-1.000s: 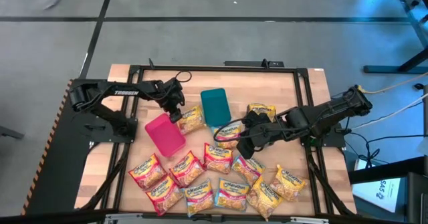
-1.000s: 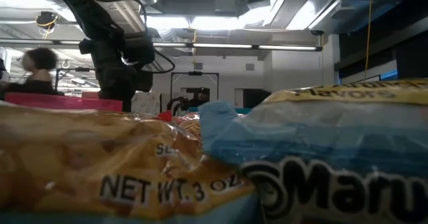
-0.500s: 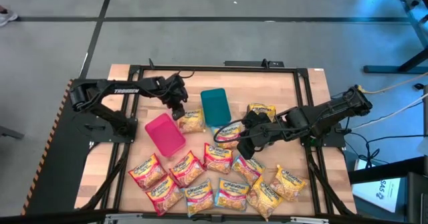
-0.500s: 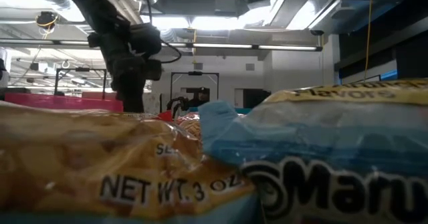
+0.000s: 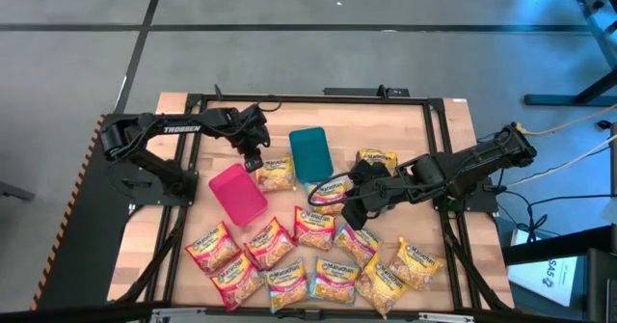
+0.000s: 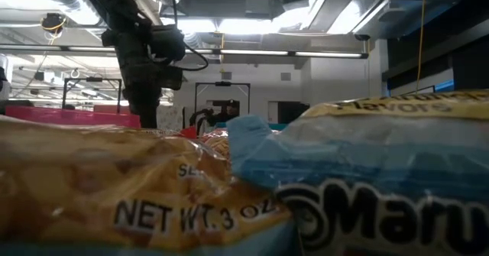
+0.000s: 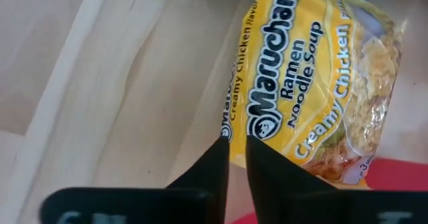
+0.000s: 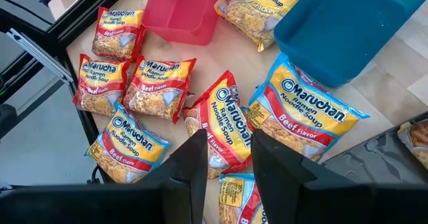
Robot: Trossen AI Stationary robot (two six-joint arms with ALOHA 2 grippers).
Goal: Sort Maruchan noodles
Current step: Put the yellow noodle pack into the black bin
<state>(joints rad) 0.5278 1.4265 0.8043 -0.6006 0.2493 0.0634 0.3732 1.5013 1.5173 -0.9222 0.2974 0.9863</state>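
The left gripper [image 7: 235,140] has its jaws drawn narrow, holding nothing, above the near corner of a yellow crinkly plastic Maruchan Creamy Chicken noodle packet [image 7: 314,83]. That packet lies flat on the pale wooden table [image 5: 386,121]. Just past the packet on one side is the plain pink plastic bin [image 5: 237,194], and on the other side the plain teal plastic bin [image 5: 310,154]; the gripper sits between the two.

The right gripper [image 8: 226,140] hangs with its jaws moderately apart and nothing between them. It is directly over a red-wrapped Maruchan Beef Flavor packet [image 8: 217,127]. Beside that lies a light-blue-edged Beef packet [image 8: 301,117], touching the teal bin's corner. Farther from both grippers, toward the table's front edge, a loose spread of red, yellow and light-blue noodle packets [image 5: 289,265] lies outside the bins, several overlapping.
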